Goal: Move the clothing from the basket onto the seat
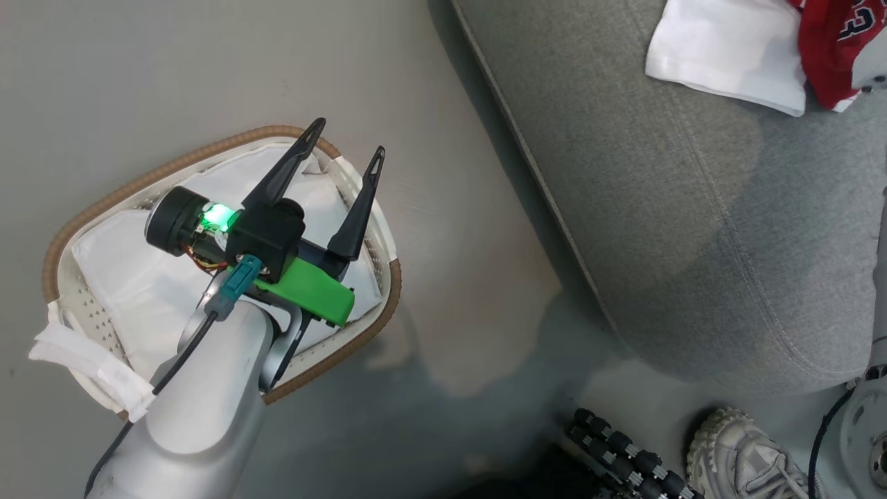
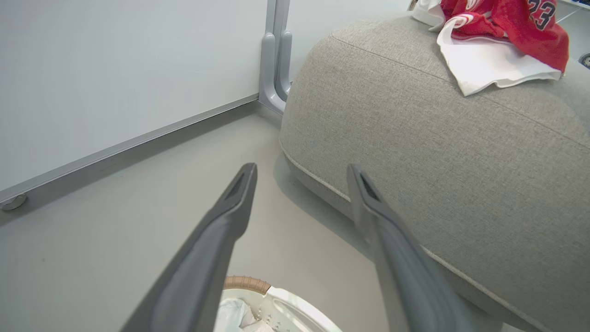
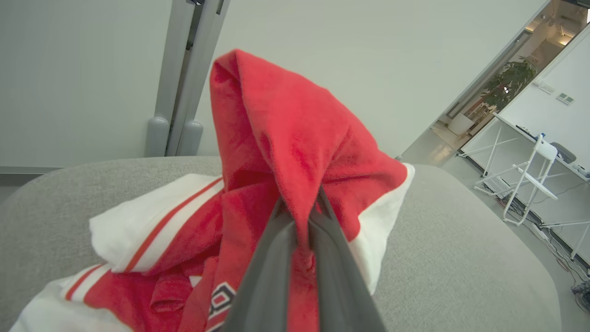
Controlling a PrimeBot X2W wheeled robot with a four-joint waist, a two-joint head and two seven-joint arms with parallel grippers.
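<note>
- Left gripper (image 1: 349, 137): fingers spread wide, nothing between them, hanging above the basket (image 1: 104, 201) on the floor (image 1: 450, 208).
- Right gripper (image 3: 302, 203): clamped tight on a red fold of the clothing (image 3: 286, 129), pulled up into a peak above the seat (image 3: 461, 258).
- Rest of the clothing: heaped red and white on the seat's top, well apart from the basket.
- Inside the basket: a white liner sheet (image 1: 138, 277).
- Near the seat's front corner: a pale shoe (image 1: 734, 450) on the floor.

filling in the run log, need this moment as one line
left claw: open, above basket | right claw: shut on clothing | clothing lying on seat
</note>
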